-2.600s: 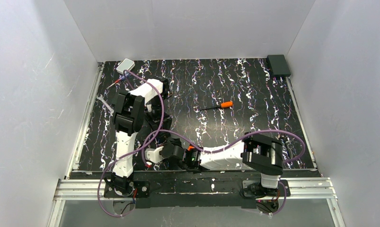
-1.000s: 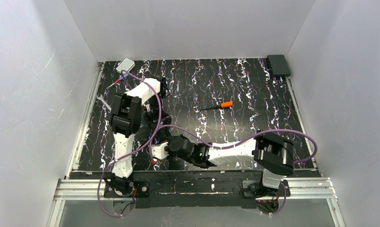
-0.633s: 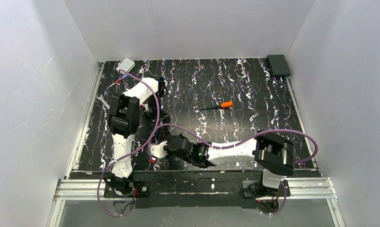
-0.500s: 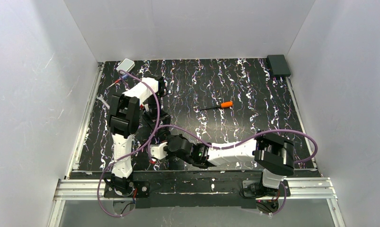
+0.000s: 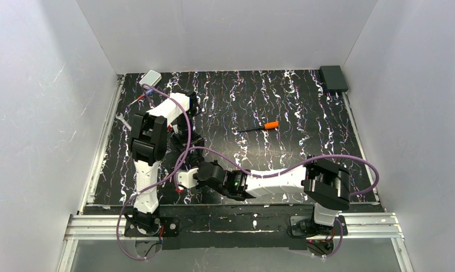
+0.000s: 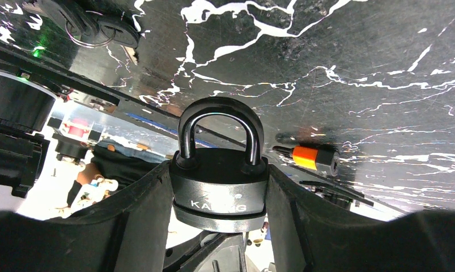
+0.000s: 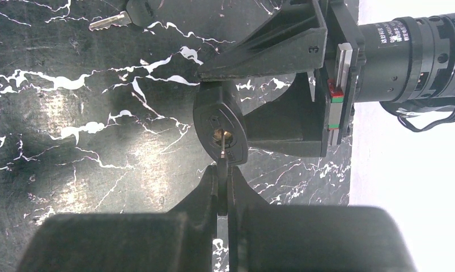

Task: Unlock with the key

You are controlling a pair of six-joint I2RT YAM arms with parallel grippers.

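Right pincer (image 7: 222,170) is clenching the key (image 7: 222,154), its tip meeting the keyhole of the padlock (image 7: 220,131) that the left pincer (image 6: 219,170) is gripping.
From above, the left arm (image 5: 148,141) and right arm (image 5: 270,182) are covering both pincers, padlock and key. The key is showing edge-on as a thin sliver, its head hiding between the fingers; how deep the tip is reaching is unclear. Only the left wrist view is showing the shackle, both legs seated; only the right wrist view is showing the keyhole. A second key (image 7: 114,20) is lying on the worktop (image 7: 72,113), well apart.
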